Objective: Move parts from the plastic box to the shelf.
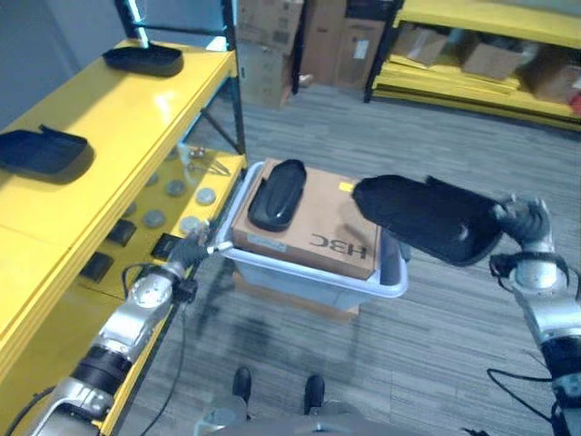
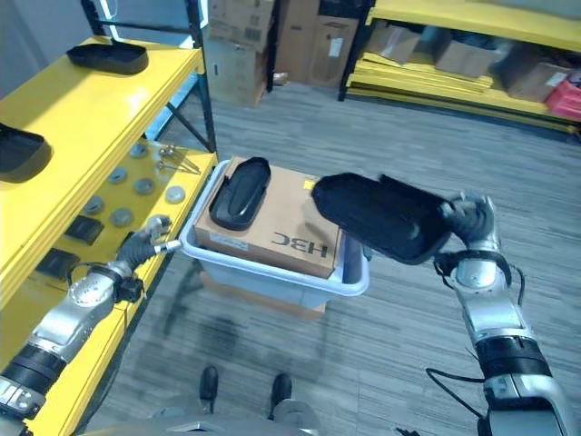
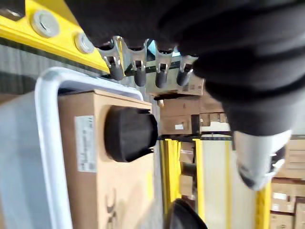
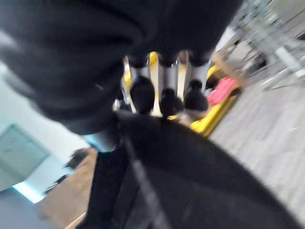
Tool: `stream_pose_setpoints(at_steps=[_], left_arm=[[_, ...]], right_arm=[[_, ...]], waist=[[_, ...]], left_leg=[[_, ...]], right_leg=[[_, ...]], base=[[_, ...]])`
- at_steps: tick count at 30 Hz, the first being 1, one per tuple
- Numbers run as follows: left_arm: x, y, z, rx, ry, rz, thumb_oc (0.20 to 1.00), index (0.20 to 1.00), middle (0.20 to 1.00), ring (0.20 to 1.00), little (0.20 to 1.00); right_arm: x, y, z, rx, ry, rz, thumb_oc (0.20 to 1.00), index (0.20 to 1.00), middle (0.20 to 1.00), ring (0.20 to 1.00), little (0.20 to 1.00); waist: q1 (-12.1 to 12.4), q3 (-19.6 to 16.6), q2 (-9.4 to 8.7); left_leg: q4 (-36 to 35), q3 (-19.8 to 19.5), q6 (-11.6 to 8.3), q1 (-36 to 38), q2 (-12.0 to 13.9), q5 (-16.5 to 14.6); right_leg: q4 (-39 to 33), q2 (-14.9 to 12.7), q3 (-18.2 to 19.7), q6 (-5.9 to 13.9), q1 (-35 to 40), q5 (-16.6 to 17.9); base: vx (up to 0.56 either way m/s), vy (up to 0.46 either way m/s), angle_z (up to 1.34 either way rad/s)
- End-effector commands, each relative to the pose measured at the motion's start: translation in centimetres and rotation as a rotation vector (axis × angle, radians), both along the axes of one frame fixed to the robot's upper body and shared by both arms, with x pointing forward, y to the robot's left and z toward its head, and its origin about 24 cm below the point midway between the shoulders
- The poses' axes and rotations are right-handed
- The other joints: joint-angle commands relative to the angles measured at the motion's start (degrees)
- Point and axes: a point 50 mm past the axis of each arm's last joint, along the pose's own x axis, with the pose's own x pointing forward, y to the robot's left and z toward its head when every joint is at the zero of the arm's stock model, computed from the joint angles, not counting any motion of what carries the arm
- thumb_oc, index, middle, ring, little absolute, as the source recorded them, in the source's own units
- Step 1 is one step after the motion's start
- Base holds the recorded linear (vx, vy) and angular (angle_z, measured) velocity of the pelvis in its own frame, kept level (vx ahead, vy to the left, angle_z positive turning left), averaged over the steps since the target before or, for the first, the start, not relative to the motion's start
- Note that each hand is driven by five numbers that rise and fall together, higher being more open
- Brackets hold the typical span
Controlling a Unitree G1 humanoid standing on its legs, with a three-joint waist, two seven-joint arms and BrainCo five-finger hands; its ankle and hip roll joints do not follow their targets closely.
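Two black moulded parts are sitting on the yellow shelf. The left hand is reaching, fingers relaxed, beside the plastic box, where a cardboard carton is carrying another black part. The right hand is gripping a long, glossy black shell-shaped part above the box.

cardboard boxes stacked far back | far yellow racking holding cartons
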Motion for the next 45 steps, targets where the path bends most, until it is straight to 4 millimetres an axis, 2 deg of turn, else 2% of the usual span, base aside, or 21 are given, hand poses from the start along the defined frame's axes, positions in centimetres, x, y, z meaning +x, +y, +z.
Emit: stream_pose_setpoints(at_steps=[1,3,6,10,15,17,20,21,23,31,33,38,40,45], left_arm=[[0.4,-1.8,1.0,-0.208,0.016,-0.031,1.0,1.0,1.0,1.0,1.0],[0.5,-3.1,1.6,-0.28,0.014,-0.063,1.0,1.0,1.0,1.0,1.0],[0.5,-6.4,2.6,-0.471,0.084,-0.151,1.0,1.0,1.0,1.0,1.0],[0.1,-9.7,2.1,-0.649,0.247,-0.195,1.0,1.0,1.0,1.0,1.0],[-2.4,-13.9,1.1,-0.924,0.533,-0.35,1.0,1.0,1.0,1.0,1.0],[-2.5,-14.7,1.3,-1.032,0.535,-0.378,1.0,1.0,1.0,1.0,1.0],[-2.1,-14.9,2.0,-1.105,0.444,-0.415,1.0,1.0,1.0,1.0,1.0],[-2.0,-14.9,3.0,-1.156,0.37,-0.454,1.0,1.0,1.0,1.0,1.0],[-1.8,-15.0,3.7,-1.175,0.313,-0.471,1.0,1.0,1.0,1.0,1.0],[-1.5,-15.5,5.1,-1.179,0.219,-0.465,1.0,1.0,1.0,1.0,1.0],[-1.2,-15.9,4.8,-1.105,0.213,-0.414,1.0,1.0,1.0,1.0,1.0],[-0.7,-15.9,4.3,-1.068,0.215,-0.348,1.0,1.0,1.0,1.0,1.0],[-0.2,-15.6,4.1,-0.992,0.168,-0.285,1.0,1.0,1.0,1.0,1.0],[1.3,-13.5,4.8,-0.918,-0.024,-0.026,1.0,1.0,1.0,1.0,1.0]], right_arm=[[0.3,0.6,5.3,-0.219,-0.259,-0.019,0.2,0.2,0.2,0.2,0.2],[0.4,2.2,6.5,-0.268,-0.337,0.03,0.2,0.2,0.2,0.2,0.2],[0.7,6.2,9.8,-0.385,-0.515,0.162,0.2,0.2,0.2,0.2,0.2],[0.8,11.0,12.7,-0.432,-0.69,0.302,0.2,0.2,0.2,0.2,0.2],[1.5,14.3,13.0,-0.443,-0.762,0.387,0.2,0.2,0.2,0.2,0.2],[1.8,15.5,12.8,-0.422,-0.746,0.446,0.2,0.2,0.2,0.2,0.2],[2.1,16.3,11.9,-0.405,-0.713,0.493,0.2,0.2,0.2,0.2,0.2],[2.3,16.9,10.8,-0.371,-0.687,0.525,0.2,0.2,0.2,0.2,0.2],[2.3,17.4,10.0,-0.343,-0.677,0.552,0.2,0.2,0.2,0.2,0.2],[1.9,20.2,8.2,-0.214,-0.672,0.673,0.2,0.2,0.2,0.2,0.2],[1.2,21.7,8.2,-0.169,-0.706,0.737,0.2,0.2,0.2,0.2,0.2],[0.7,22.6,8.2,-0.124,-0.723,0.769,0.2,0.2,0.2,0.2,0.2],[0.3,23.3,8.2,-0.089,-0.725,0.794,0.2,0.2,0.2,0.2,0.2],[-0.1,23.8,7.1,0.015,-0.673,0.822,0.2,0.2,0.2,0.2,0.2]], waist=[[1.1,-2.3,-1.45],[0.8,-2.6,-1.49],[0.5,-3.4,-1.44],[0.7,-4.1,-1.39],[1.8,-4.5,-1.15],[2.0,-4.5,-1.19],[2.2,-4.5,-1.26],[2.4,-4.4,-1.32],[2.4,-4.4,-1.36],[2.4,-4.0,-1.44],[2.3,-4.1,-1.45],[2.1,-4.2,-1.52],[2.0,-4.3,-1.49],[1.7,-4.2,-1.58]], left_leg=[[-0.1,3.4,-1.91,1.3,2.8,-1.6],[-0.1,3.5,-1.84,1.6,2.8,-1.8],[-0.1,3.9,-1.89,2.2,3.1,-2.5],[-0.1,4.3,-1.79,3.0,3.1,-3.3],[-0.1,3.7,-1.71,3.1,2.8,-3.8],[-0.1,3.5,-1.59,3.1,2.5,-4.0],[-0.1,3.3,-1.51,3.1,2.4,-4.1],[-0.1,3.3,-1.43,3.0,2.4,-4.1],[-0.1,3.3,-1.41,3.1,2.4,-4.1],[-0.1,3.4,-1.35,3.5,2.5,-4.3],[-0.1,3.6,-1.26,3.6,2.4,-4.4],[-0.1,3.7,-1.21,3.8,2.4,-4.5],[-0.1,3.9,-1.14,3.9,2.4,-4.5],[-0.1,3.8,-1.14,4.0,2.5,-4.5]], right_leg=[[0.3,-3.4,2.2,3.83,1.5,-2.1],[0.3,-3.3,2.2,3.75,1.9,-2.4],[0.2,-3.1,2.1,3.57,2.7,-3.2],[0.1,-3.0,1.9,3.48,3.3,-3.7],[-0.2,-3.5,0.8,3.81,3.7,-3.9],[-0.1,-3.8,0.5,3.93,3.7,-4.0],[-0.1,-4.0,0.2,3.97,3.7,-3.9],[-0.1,-4.0,0.1,3.91,3.8,-3.9],[-0.1,-4.0,0.1,3.85,3.8,-3.9],[-0.1,-3.9,0.3,3.68,3.9,-3.8],[-0.1,-3.8,0.4,3.7,3.9,-3.7],[-0.2,-3.8,0.6,3.74,3.9,-3.7],[-0.3,-3.8,0.8,3.74,3.8,-3.6],[-0.3,-3.8,1.1,3.77,3.6,-3.4]], base=[[-0.06,-0.015,0.0],[-0.06,-0.008,-0.03],[-0.05,0.023,-0.07],[-0.02,0.036,-0.08],[0.0,0.045,0.06],[0.01,0.037,0.04],[0.0,0.003,0.01],[0.01,0.01,0.03],[0.0,0.0,0.0],[0.0,0.0,0.0],[0.03,-0.003,0.0],[0.0,0.0,0.0],[0.01,0.003,-0.02],[0.0,0.001,-0.01]])
